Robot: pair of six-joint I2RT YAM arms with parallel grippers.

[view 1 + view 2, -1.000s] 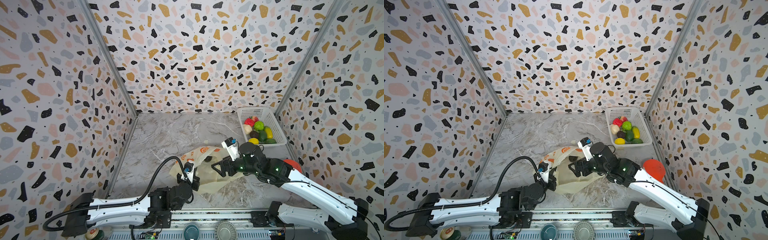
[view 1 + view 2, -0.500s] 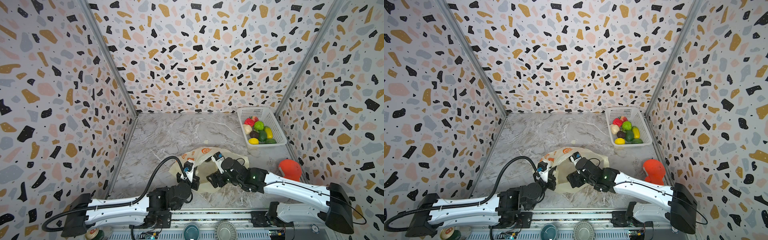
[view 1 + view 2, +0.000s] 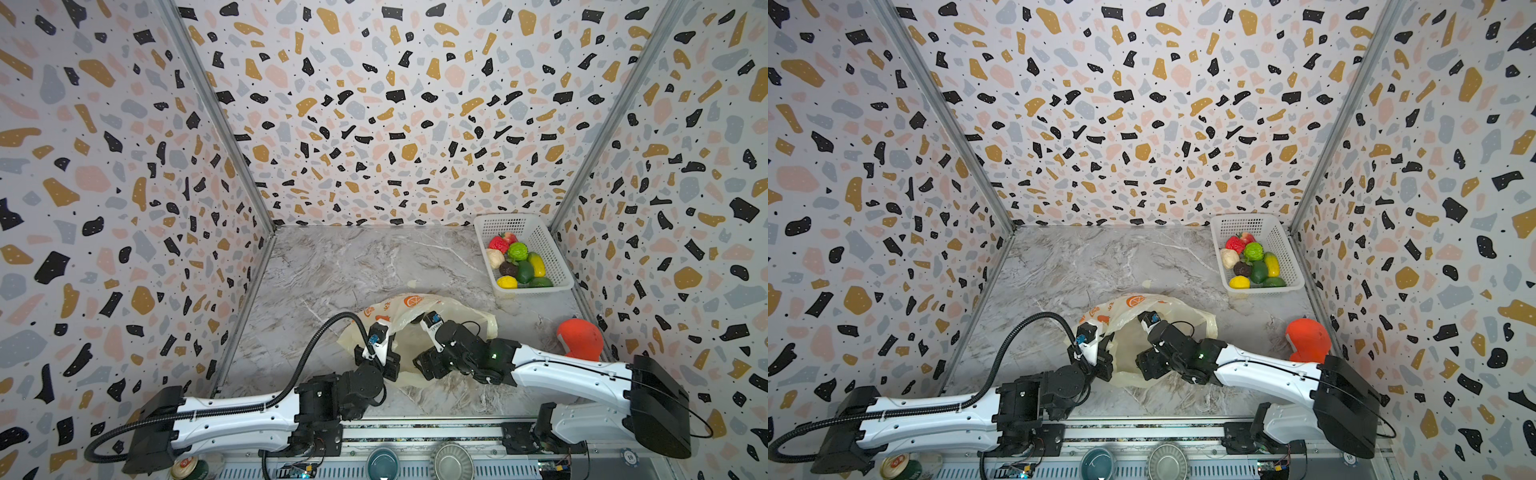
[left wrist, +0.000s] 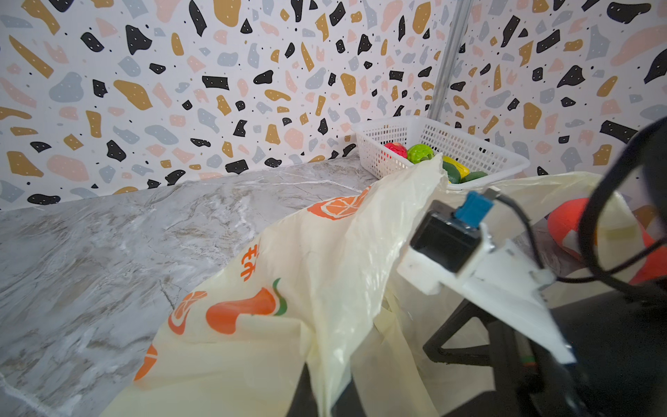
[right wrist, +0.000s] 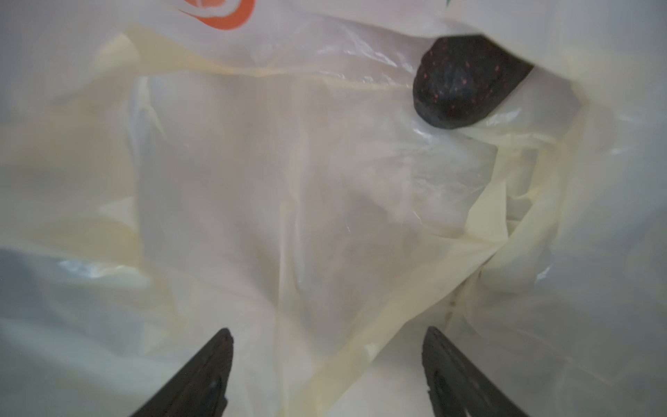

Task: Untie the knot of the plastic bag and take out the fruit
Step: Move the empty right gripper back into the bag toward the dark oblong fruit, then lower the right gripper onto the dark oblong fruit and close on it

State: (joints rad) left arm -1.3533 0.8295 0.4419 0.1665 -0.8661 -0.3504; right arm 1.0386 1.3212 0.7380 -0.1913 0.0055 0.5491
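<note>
Near the desk's (image 3: 353, 266) front edge, the left gripper (image 3: 390, 368) clamps the plastic bag's (image 3: 415, 303) rim. The right gripper (image 5: 328, 332), wide open and empty inside it, must straddle the dark fruit (image 5: 465, 83) before closing.

A white perforated basket (image 3: 555, 259) sits at the right back corner of the grey marble tabletop (image 3: 353, 266) in both top views, close to the right wall. Nearer the front, an orange-red rounded object (image 3: 579, 338) stands at the right edge of the tabletop, well apart from the basket. A small pale scrap (image 3: 411, 284) lies near the frame's centre. Terrazzo-patterned walls (image 3: 395, 104) enclose three sides. Along the bottom edge are a can (image 3: 189, 467) at the left, a teal bowl (image 3: 382, 463) just beside a grey fluted dish (image 3: 453, 461), and a small round chip (image 3: 630, 457) at the right.
</note>
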